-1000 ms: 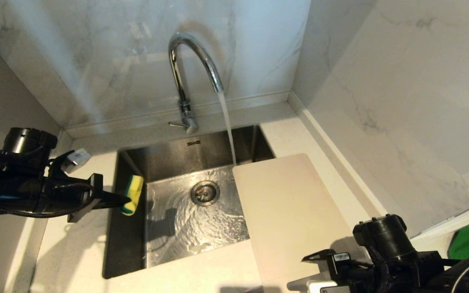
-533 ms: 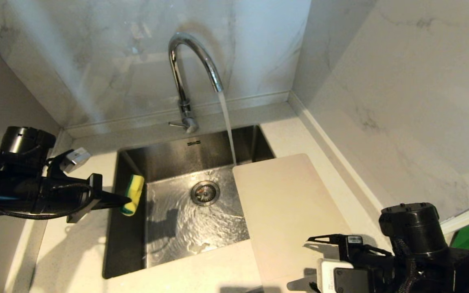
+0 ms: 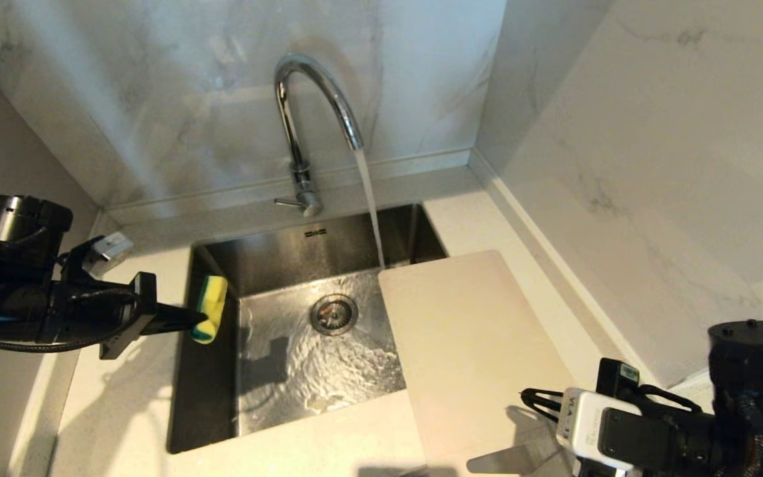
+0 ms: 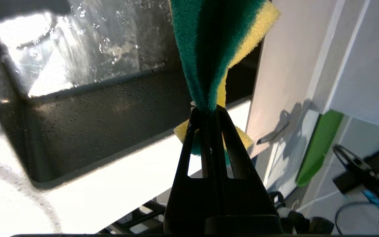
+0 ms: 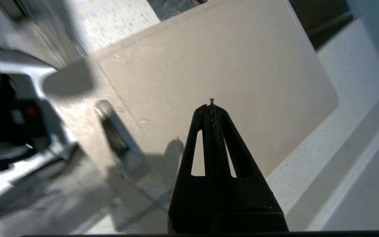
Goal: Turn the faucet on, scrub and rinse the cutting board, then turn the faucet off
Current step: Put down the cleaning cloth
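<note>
Chrome faucet (image 3: 308,112) runs; left fingers (image 3: 193,321) pinch sponge (image 3: 208,318).

The faucet (image 3: 302,112) was shiny chrome, and the stream of water (image 3: 370,205) under its spout ran pale and clear. The board (image 3: 467,344) was a plain cream-white, without any pattern. The sponge (image 3: 207,318) was bright yellow with a dark green scouring face (the green shows best from the left wrist (image 4: 206,49)). The sink (image 3: 275,258) was dark steel grey, its wet floor glinting silver around the drain (image 3: 334,313). The wall (image 3: 156,99) was white marble with faint grey veins. The counter (image 3: 123,397) was off-white with fine speckles. Both grippers, left (image 3: 186,319) and right (image 5: 212,105), were matt black.
</note>
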